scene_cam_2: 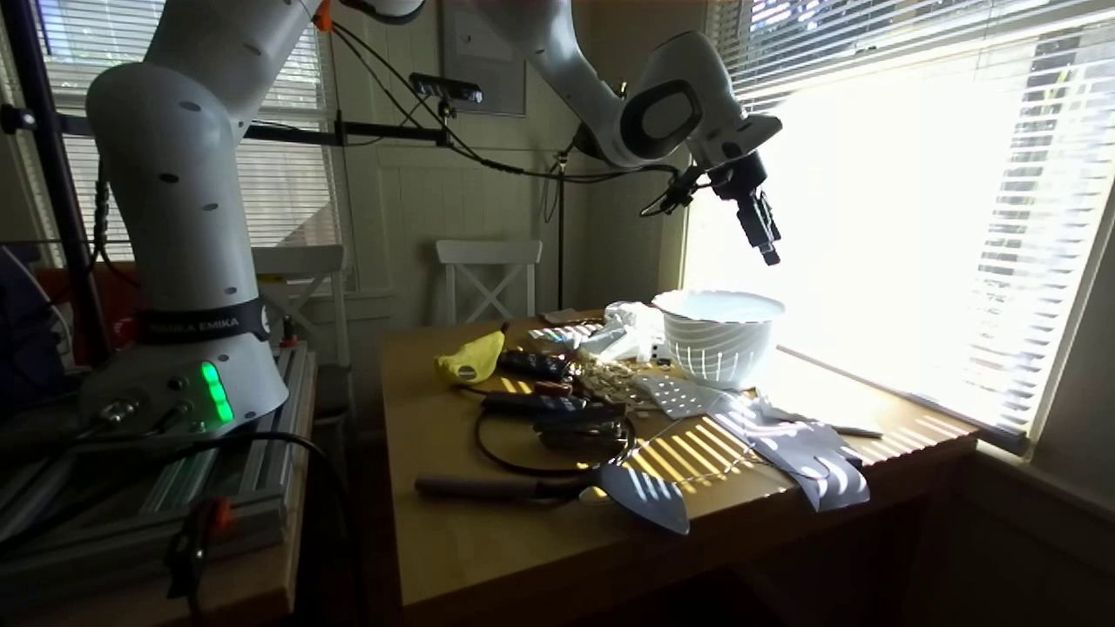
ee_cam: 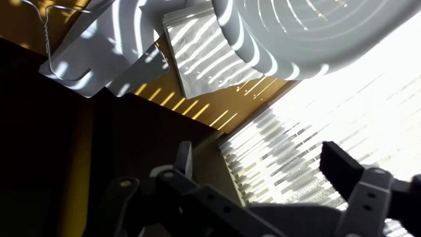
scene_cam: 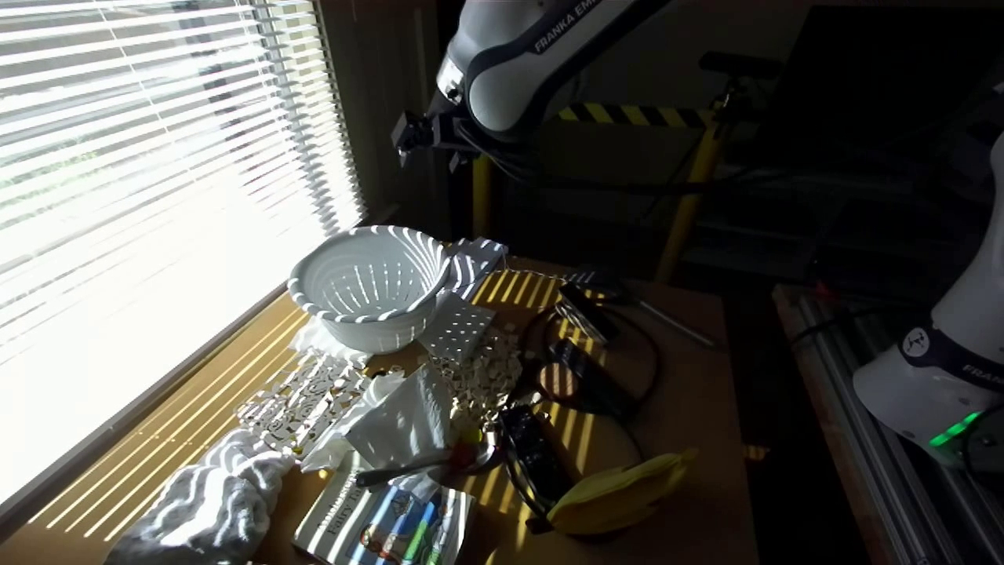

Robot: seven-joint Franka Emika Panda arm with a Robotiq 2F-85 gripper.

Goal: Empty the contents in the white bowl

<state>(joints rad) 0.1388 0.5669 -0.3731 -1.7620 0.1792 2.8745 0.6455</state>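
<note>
White bowl [scene_cam_2: 721, 350] stands lower than the claw [scene_cam_2: 769, 252].

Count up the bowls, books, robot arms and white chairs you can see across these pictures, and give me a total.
White bowl: 1
Book: 1
Robot arm: 1
White chairs: 2, one of them partly hidden behind the robot arm
Total: 5

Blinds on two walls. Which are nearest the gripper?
The glaring blinds beside the white bowl; they show behind the gripper in the wrist view. The far-wall blinds sit beyond the robot's lower arm in an exterior view.
</note>
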